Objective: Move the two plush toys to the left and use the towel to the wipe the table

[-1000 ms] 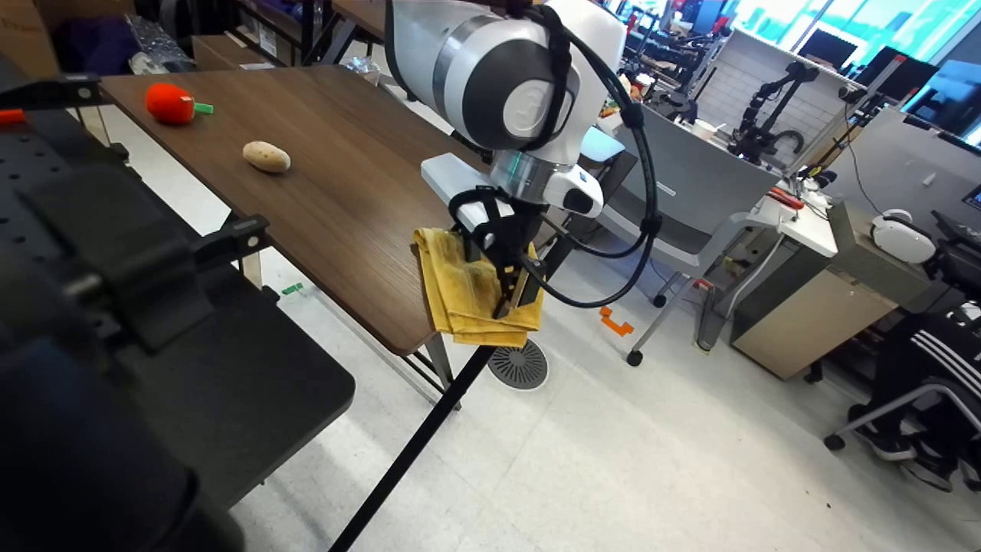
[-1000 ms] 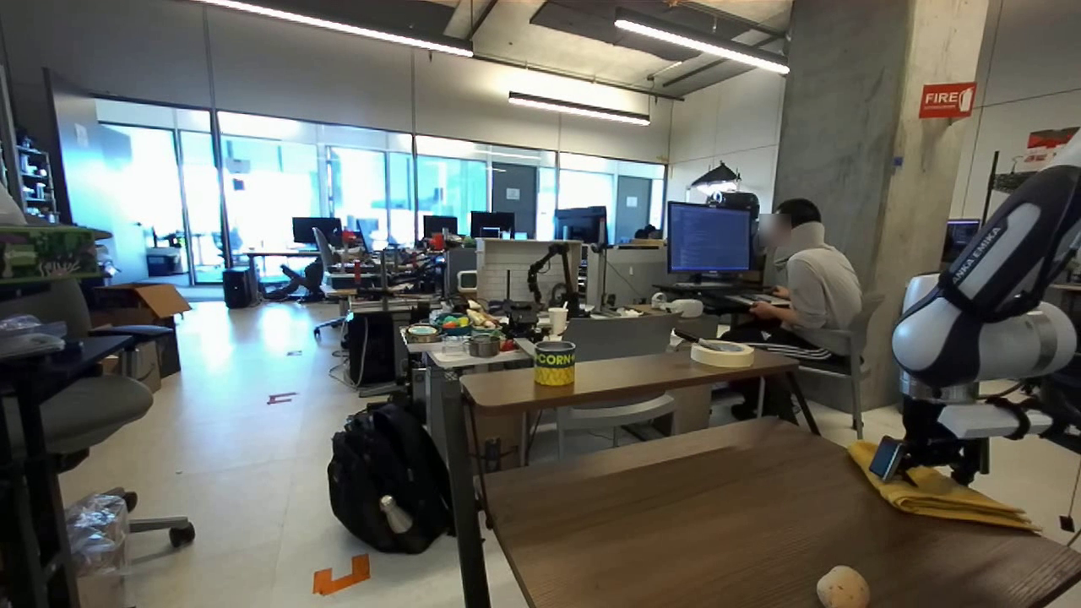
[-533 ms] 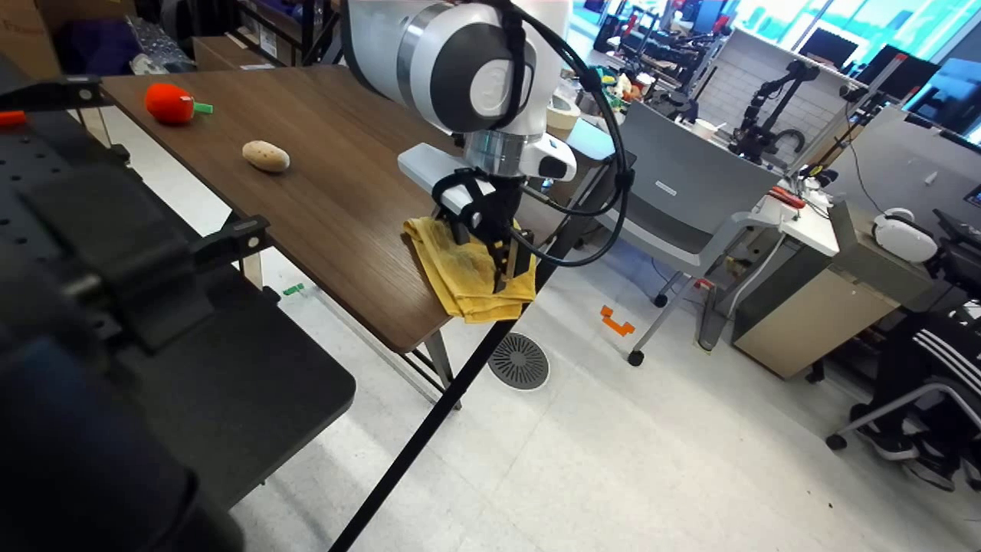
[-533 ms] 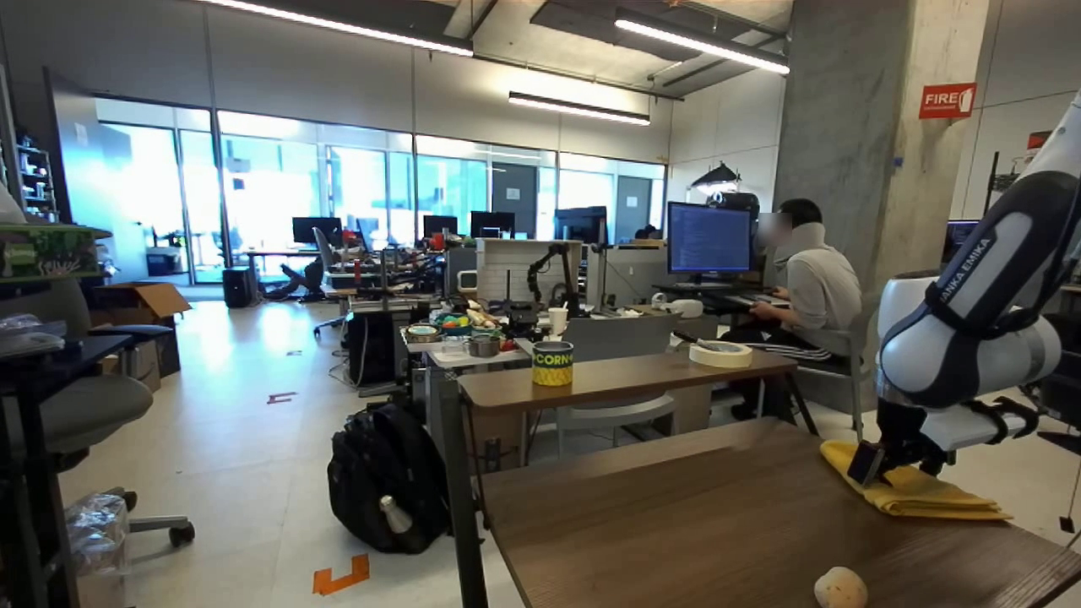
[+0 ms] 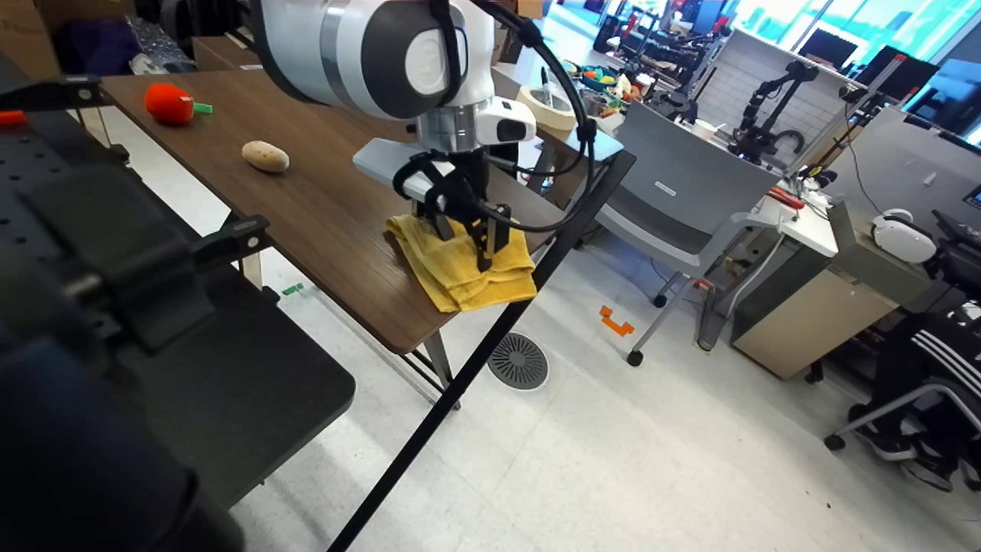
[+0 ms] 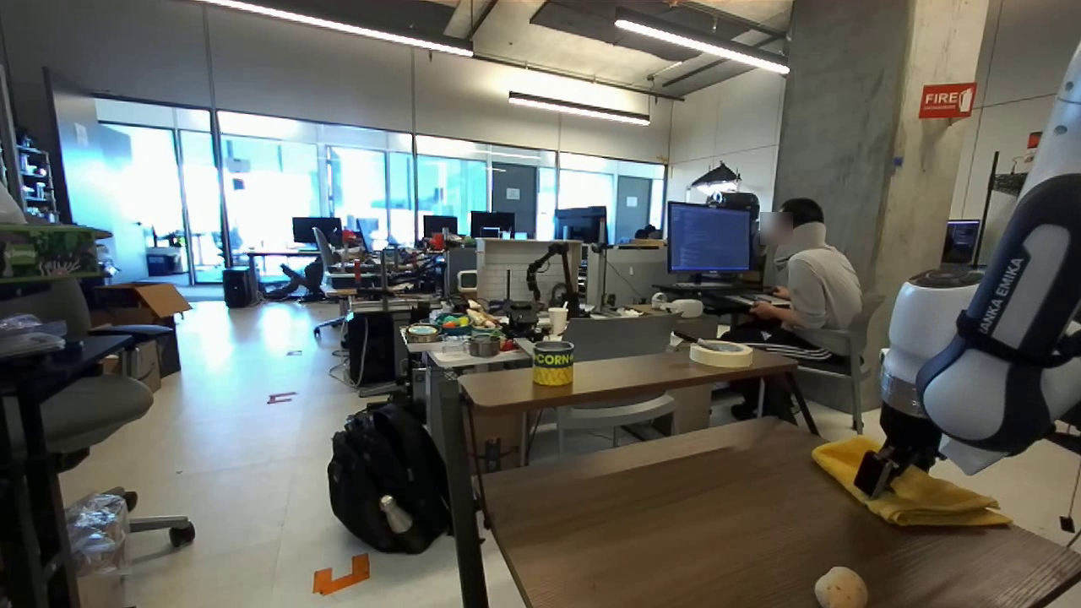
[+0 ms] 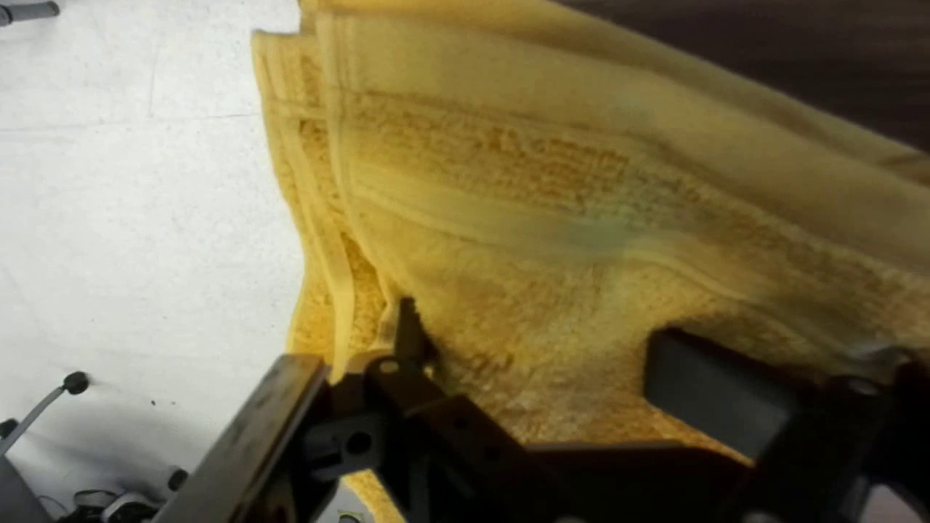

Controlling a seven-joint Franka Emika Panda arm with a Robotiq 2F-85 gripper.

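Dark-brn wood-grain counter (image 5: 329,207), rect. w/ a rounded corner, in both exterior views. At one end lies a yellow towel (image 5: 448,268), folded in layers, partly past the edge. Nr the opp. end, close to one side, sits a red-orange plush toy (image 5: 166,104) w/ green at one tip. Btwn the two, along that same side, lies an oval beige plush toy (image 5: 265,156), apart from both.
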